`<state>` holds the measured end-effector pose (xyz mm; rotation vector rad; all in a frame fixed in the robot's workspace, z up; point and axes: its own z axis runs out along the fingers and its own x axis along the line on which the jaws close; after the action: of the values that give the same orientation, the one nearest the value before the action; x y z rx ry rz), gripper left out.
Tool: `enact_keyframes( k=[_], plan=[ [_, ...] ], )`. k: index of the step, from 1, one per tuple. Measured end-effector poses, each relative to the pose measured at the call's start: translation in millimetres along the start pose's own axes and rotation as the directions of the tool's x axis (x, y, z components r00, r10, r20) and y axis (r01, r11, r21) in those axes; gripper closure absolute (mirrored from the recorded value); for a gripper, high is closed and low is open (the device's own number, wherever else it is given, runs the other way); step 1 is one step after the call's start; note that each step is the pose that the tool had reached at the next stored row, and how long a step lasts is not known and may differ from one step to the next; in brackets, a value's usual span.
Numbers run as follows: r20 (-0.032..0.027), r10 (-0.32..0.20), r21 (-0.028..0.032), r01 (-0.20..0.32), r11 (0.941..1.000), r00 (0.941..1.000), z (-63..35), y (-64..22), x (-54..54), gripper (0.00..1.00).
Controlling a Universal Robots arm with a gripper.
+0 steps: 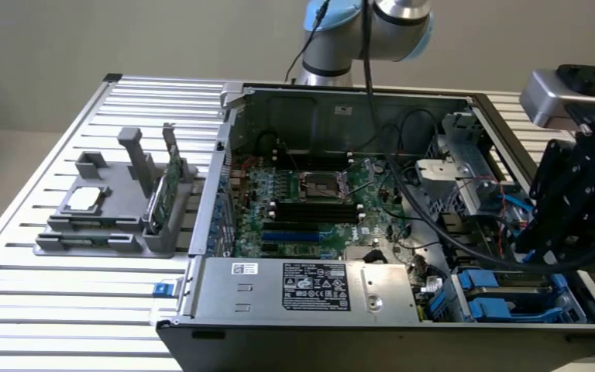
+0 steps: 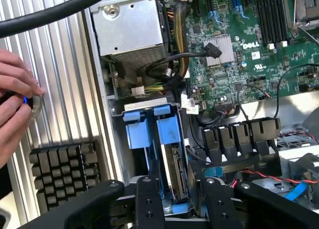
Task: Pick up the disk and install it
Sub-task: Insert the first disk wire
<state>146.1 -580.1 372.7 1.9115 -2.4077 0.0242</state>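
The disk (image 2: 175, 164) stands on edge in the drive bay at the corner of the open computer case (image 1: 225, 155), with its blue rail tab (image 2: 167, 130) at its far end. My gripper (image 2: 179, 183) straddles the disk's near end, one black finger (image 2: 148, 199) on each flat side, part open. In the exterior view my gripper (image 1: 533, 242) hangs over the blue drive bay (image 1: 504, 298) on that view's right. A second blue tab (image 2: 136, 135) sits in the slot beside the disk.
A person's hand (image 2: 15, 99) rests on the slatted table beside a black keypad. The motherboard (image 1: 308, 201), power supply (image 1: 308, 287) and loose cables (image 2: 164, 69) crowd the case. A grey fixture (image 1: 111, 213) holds a chip and a green card.
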Motion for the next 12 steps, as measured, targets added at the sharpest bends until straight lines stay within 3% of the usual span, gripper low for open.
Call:
enact_keyframes(
  k=[6,12],
  plan=[
    [0.0027,0.103,-0.0066,-0.103,0.9946,0.9947,0.0,0.0,0.0,0.64],
    [0.0048,0.209,-0.0137,-0.209,0.9779,0.9780,0.2,0.0,0.0,0.64]
  ],
)
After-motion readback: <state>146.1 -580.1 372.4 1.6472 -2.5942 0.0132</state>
